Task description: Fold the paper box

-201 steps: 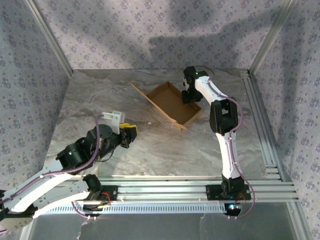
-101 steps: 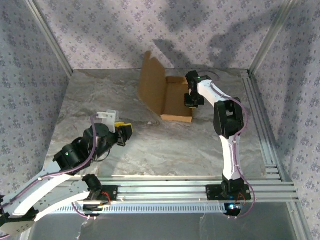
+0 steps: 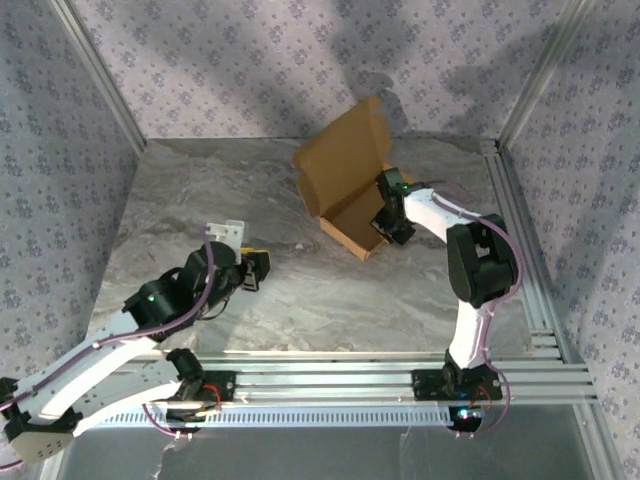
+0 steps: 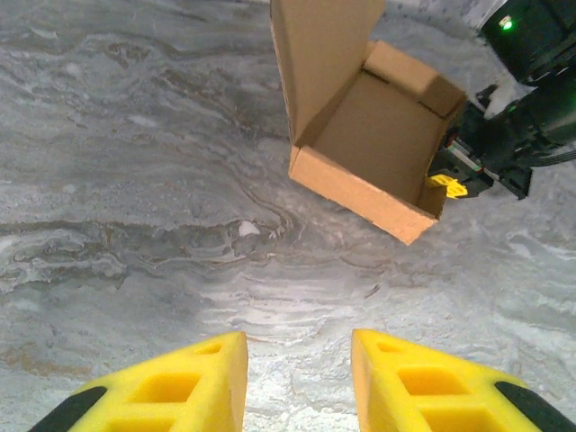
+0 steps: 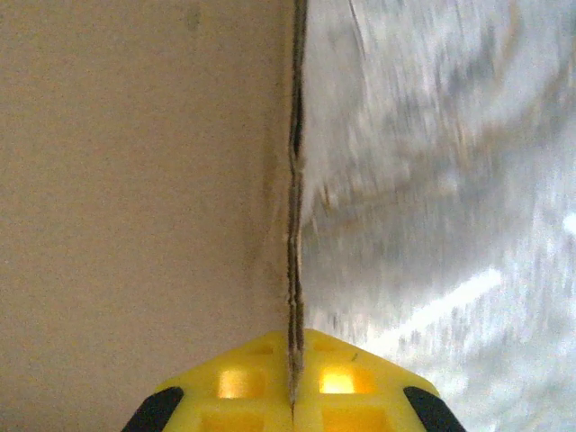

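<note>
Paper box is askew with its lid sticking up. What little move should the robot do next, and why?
Probably turn the paper box straight on the table. The jaws of the right arm are shut on its side wall, holding it askew, the lid stands up, and the left arm is apart with open jaws. Straight, it should close easier.

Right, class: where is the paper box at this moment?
In the top view the paper box is toward the back middle of the table, lid raised, one wall pinched by the right end effector; the left end effector stands apart.
</note>
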`<state>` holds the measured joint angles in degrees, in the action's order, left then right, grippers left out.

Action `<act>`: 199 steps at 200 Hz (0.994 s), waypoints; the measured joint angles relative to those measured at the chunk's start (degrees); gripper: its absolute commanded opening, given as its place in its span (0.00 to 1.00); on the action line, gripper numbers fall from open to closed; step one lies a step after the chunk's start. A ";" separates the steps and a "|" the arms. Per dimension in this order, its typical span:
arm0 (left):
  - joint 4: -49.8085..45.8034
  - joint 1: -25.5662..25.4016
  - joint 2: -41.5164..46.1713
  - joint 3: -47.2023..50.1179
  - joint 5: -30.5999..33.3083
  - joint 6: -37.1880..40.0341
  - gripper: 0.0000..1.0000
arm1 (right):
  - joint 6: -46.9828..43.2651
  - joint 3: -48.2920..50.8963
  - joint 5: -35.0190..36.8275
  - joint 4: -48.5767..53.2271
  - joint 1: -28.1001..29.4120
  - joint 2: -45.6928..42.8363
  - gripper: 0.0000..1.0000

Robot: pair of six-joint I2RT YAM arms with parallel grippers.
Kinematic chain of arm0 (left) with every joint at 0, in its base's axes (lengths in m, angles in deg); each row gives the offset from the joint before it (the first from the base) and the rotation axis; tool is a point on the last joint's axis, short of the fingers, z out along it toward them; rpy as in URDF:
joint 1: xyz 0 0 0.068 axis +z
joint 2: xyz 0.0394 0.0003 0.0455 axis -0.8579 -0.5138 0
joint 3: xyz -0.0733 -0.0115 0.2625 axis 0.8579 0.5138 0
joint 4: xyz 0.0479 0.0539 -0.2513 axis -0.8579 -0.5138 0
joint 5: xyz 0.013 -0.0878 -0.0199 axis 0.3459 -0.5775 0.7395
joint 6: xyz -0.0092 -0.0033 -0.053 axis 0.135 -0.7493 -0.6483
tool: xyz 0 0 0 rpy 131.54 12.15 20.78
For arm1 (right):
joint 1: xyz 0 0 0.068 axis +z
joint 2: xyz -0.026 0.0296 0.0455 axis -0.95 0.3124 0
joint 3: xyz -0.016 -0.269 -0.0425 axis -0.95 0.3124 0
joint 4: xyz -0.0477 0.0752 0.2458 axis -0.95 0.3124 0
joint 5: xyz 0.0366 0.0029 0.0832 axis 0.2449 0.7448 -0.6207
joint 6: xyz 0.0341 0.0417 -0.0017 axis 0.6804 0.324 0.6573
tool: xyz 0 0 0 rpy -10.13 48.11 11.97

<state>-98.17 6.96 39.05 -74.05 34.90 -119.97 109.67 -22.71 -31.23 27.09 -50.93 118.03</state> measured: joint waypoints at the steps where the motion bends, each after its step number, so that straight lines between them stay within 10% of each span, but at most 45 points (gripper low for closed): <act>1: 0.02 0.00 -0.13 0.00 -0.04 0.00 0.35 | 0.70 0.15 0.07 0.00 0.24 -0.15 0.00; 51: 1.73 0.07 -2.51 0.04 -1.11 0.13 0.37 | 19.52 2.93 0.81 -1.53 6.56 -2.12 0.04; 97: 3.37 0.70 -7.15 0.26 -3.04 0.02 0.42 | 24.44 5.55 3.65 -2.51 10.29 -6.82 0.42; 142: 5.25 0.74 -16.52 -0.07 -4.07 -4.42 0.44 | 19.41 5.99 8.13 -1.66 10.10 -16.44 0.45; 199: 1.36 -0.90 -39.80 -17.53 1.25 -21.53 0.36 | -9.51 9.46 10.19 -9.03 1.46 -31.17 0.56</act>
<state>-96.81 6.07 -0.75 -91.58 36.15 -141.50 100.16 -13.25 -21.04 18.07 -49.47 86.87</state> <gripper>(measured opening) 0.357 0.560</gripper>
